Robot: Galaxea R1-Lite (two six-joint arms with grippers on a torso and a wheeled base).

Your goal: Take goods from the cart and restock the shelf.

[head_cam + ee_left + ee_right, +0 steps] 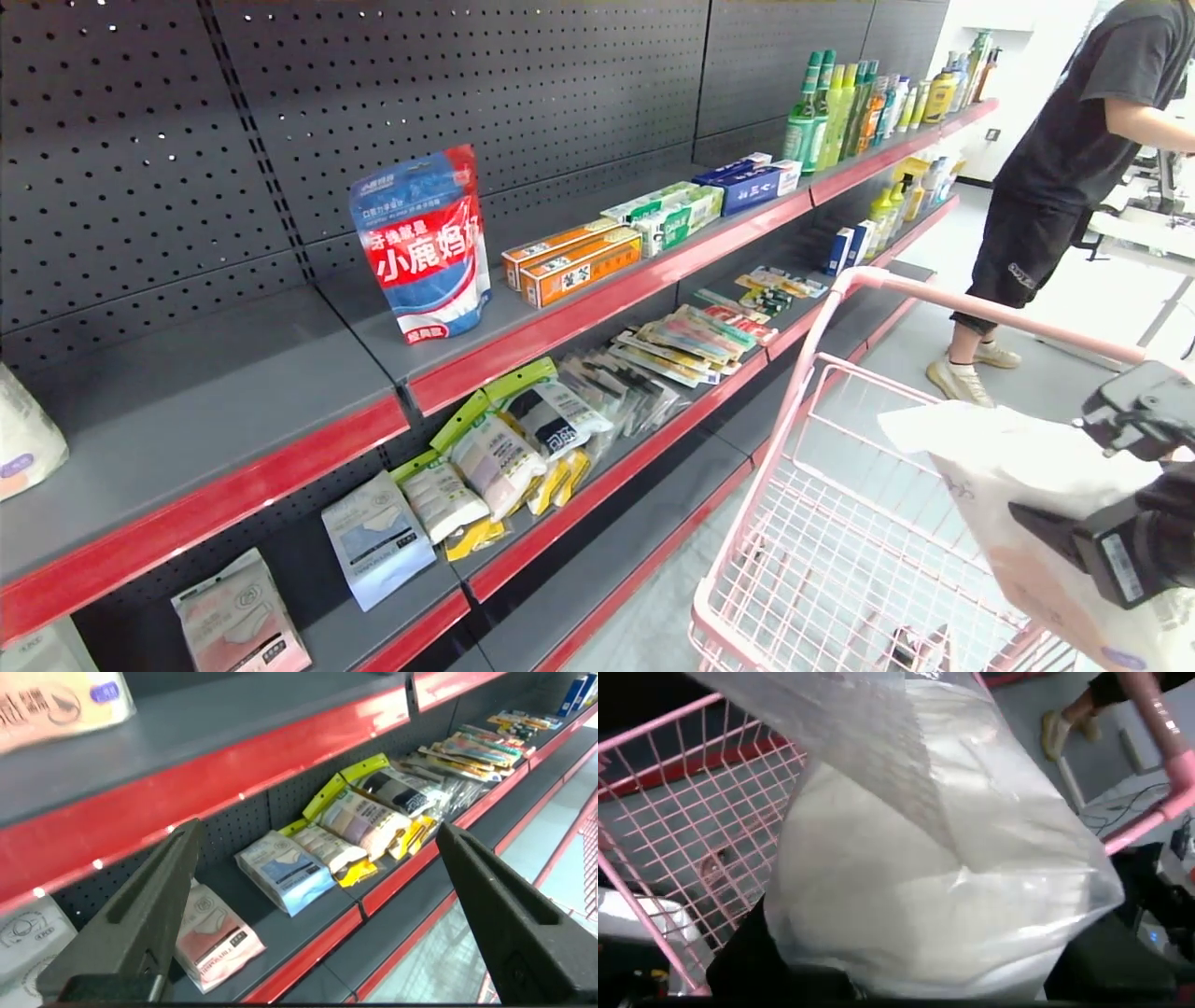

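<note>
White bag (1018, 485) is clenched in your right gripper (1074, 546) above the pink cart (845, 289); your left gripper (313, 905) hangs with fingers spread wide, facing the lower shelf (308, 952).

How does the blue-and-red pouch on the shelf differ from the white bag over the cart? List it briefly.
The blue-and-red pouch stands upright on the shelf; the white bag hangs in the right pincer above the cart. The pouch is boldly printed; the bag is pale, nearly plain. Both are soft plastic packs.
</note>
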